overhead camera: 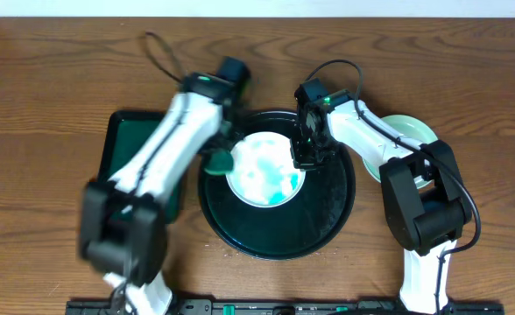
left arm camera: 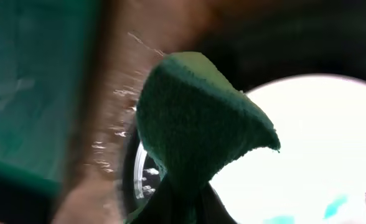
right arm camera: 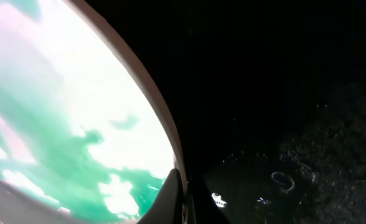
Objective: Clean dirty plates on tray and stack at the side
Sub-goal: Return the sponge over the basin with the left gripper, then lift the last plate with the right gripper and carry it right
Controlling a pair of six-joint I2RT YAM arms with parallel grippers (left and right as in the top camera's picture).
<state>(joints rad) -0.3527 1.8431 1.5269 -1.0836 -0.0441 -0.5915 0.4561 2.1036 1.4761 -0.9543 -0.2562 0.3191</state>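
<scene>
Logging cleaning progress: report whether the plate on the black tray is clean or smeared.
Smeared: the plate on the tray shows teal-green streaks across its white face, in both overhead and right wrist views.

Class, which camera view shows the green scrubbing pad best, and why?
Left wrist: the green pad fills the frame centre, with its texture and folded shape clear. Overhead shows only a small blob at the left edge of the plate. Right wrist does not show it.

round tray [overhead camera: 275, 238]: table centre
centre plate [overhead camera: 259, 171]: in round tray, offset toward 11 o'clock
rectangular tray [overhead camera: 122, 144]: on table, just beside round tray at 9 o'clock
side plate [overhead camera: 411, 131]: on table, 2 o'clock of round tray, partly under right arm
pad [overhead camera: 217, 163]: in left gripper [left arm camera: 178, 208], at centre plate's 9 o'clock rim
right gripper [overhead camera: 301, 156]: at centre plate's 3 o'clock rim
</scene>
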